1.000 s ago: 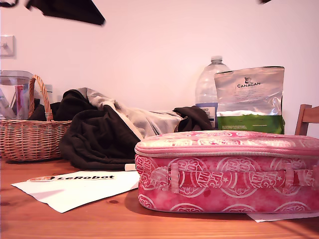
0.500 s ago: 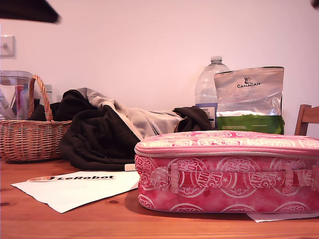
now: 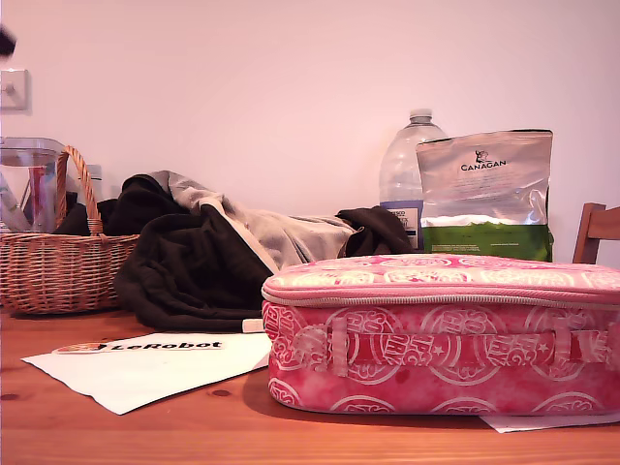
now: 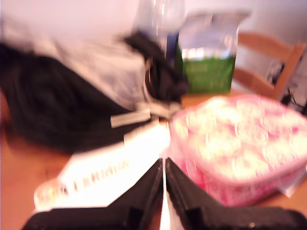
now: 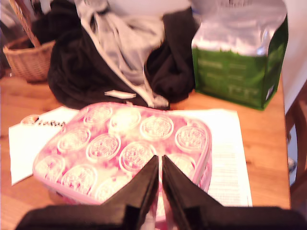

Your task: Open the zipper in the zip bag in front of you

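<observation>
Two hands in view, wrist cameras only; neither appears in the exterior view. My first hand (image 4: 164, 179): jaws narrow, tips almost meeting, holding nothing. The frame is motion-blurred. It hangs above the desk (image 4: 19, 167) over a white sheet (image 4: 103, 175), with the zip bag (image 4: 240, 148) just off toward 2 o'clock from the tips. My second hand (image 5: 159, 175): jaws narrow, only a thin slit between the tips, holding nothing. It hangs above the near edge of the zip bag (image 5: 120, 148).

Zip bag (image 3: 441, 334) lies flat on the desk (image 3: 145, 436), top panel up, at 4 o'clock in the exterior view, strap handle (image 3: 455, 344) on the side facing that camera. The zipper (image 3: 436, 301) runs as a pale line just below the top panel and reads as closed along the whole visible side. The pull cannot be made out in any view.

Around it, exterior view:
- white LeRobot sheet (image 3: 155, 363) at 8 o'clock of the bag, flat on the desk, its edge near the bag's corner;
- pile of dark and grey clothing (image 3: 223, 252) behind, at 10 o'clock;
- wicker basket (image 3: 58, 262) at 9 o'clock, touching the pile;
- green-and-silver Canagan pouch (image 3: 486, 194) upright behind the bag at 12 o'clock, clear water bottle (image 3: 407, 165) just beside it;
- second printed sheet (image 5: 228, 153) under the bag's right end.
</observation>
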Controlling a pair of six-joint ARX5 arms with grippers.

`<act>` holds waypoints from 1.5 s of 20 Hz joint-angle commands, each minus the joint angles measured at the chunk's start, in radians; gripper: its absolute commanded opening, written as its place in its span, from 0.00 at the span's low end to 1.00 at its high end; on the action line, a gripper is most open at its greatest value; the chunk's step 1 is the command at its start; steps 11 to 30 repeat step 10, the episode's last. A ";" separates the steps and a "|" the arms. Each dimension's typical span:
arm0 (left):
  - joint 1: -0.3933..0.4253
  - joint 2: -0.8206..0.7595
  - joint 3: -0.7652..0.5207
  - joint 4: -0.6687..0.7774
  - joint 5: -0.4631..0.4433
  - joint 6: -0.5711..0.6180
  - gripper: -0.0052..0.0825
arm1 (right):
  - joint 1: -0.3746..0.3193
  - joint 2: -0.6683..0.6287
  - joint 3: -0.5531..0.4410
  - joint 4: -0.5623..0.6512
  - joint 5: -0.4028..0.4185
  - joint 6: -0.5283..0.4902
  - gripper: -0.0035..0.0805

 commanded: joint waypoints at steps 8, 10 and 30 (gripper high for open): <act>-0.003 -0.003 -0.009 -0.196 0.000 -0.010 0.04 | 0.003 0.005 -0.013 0.005 0.000 0.001 0.03; -0.003 -0.003 -0.009 -0.222 0.000 -0.010 0.04 | 0.003 0.005 -0.013 0.005 0.000 0.001 0.03; -0.003 -0.003 -0.009 -0.222 0.000 -0.010 0.04 | 0.003 0.005 -0.013 0.005 0.000 0.001 0.03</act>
